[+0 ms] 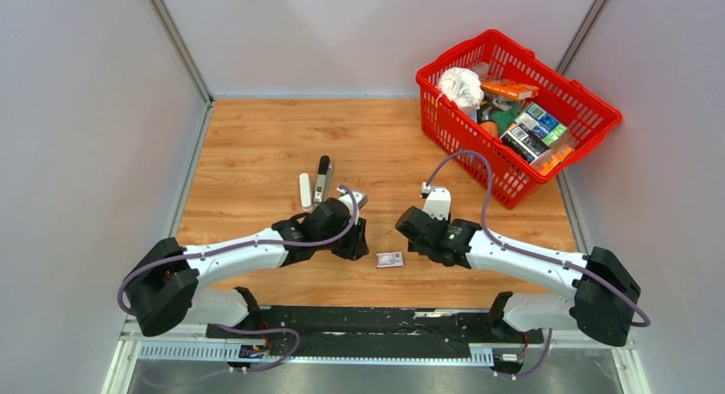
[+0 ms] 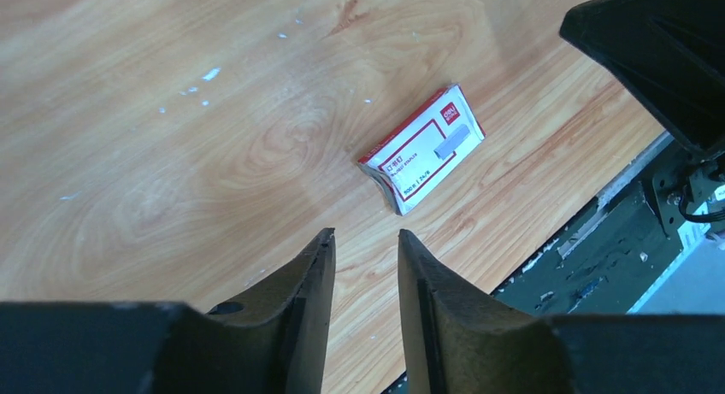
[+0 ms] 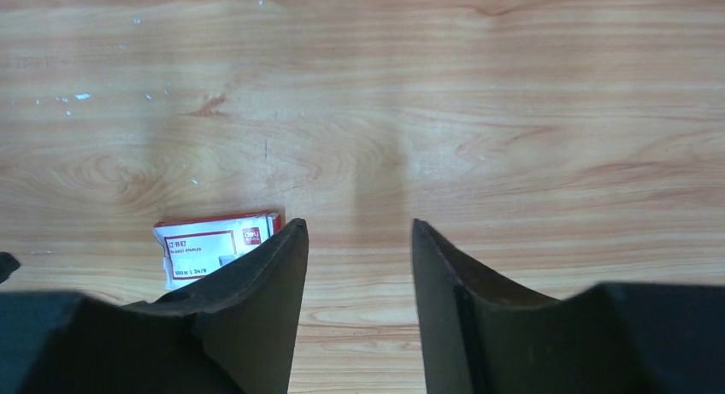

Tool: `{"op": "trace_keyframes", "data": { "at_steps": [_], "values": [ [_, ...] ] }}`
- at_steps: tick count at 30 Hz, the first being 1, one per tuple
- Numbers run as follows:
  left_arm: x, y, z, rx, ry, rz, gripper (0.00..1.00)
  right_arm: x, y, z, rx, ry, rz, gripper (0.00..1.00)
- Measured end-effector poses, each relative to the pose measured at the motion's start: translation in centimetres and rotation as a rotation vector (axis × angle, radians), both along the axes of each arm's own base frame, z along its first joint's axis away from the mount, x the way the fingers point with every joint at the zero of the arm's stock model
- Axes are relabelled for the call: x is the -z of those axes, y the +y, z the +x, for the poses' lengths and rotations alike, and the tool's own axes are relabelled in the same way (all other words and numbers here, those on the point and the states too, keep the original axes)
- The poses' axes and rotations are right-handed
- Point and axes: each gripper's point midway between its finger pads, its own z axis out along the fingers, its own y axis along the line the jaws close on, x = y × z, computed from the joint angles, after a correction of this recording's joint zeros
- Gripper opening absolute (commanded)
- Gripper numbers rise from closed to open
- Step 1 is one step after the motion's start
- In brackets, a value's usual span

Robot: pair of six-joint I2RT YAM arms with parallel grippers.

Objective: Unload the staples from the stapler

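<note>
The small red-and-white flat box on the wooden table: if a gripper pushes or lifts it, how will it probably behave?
The small red-and-white flat box lies on its broad face, so it would probably slide over the wooden table, not tip or roll. It looks like thin card, so a hard squeeze may crush it. Lying low, it offers little edge to grip.

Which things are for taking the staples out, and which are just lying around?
For the job: small red-and-white box of staples; stapler; white piece beside it, maybe part of it; left gripper and right gripper, both open.
Just lying about: red basket of packets.
</note>
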Motion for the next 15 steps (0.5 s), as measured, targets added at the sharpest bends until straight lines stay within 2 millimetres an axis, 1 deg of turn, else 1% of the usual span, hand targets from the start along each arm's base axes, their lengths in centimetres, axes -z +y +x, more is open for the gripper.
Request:
{"op": "trace_keyframes", "data": {
  "at_steps": [2, 5, 7, 8, 10, 12, 15],
  "values": [
    [-0.8, 0.4, 0.2, -0.009, -0.022, 0.007, 0.48, -0.9, -0.3, 0.3, 0.006, -0.022, -0.001, 0.66],
    [-1.8, 1.0, 0.5, -0.016, -0.054, 0.019, 0.53, -2.0, -0.6, 0.6, 0.013, -0.048, -0.008, 0.73],
    [-2.6, 1.3, 0.6, -0.019, -0.075, 0.023, 0.61, -2.8, -0.7, 0.8, 0.012, -0.066, -0.010, 0.80],
    [-3.1, 1.5, 0.7, -0.022, -0.089, 0.028, 0.66, -3.3, -0.8, 0.9, 0.010, -0.075, -0.012, 0.84],
    [-4.1, 1.8, 1.0, -0.024, -0.119, 0.036, 0.73, -4.3, -0.8, 1.2, 0.008, -0.093, -0.020, 0.93],
    [-5.4, 2.2, 1.3, -0.029, -0.152, 0.034, 0.74, -5.1, -0.8, 1.5, 0.006, -0.107, -0.027, 1.00],
    [-7.2, 3.0, 1.4, -0.045, -0.198, 0.025, 0.75, -6.2, -1.0, 1.7, 0.003, -0.131, -0.029, 1.00]
  ]
}}
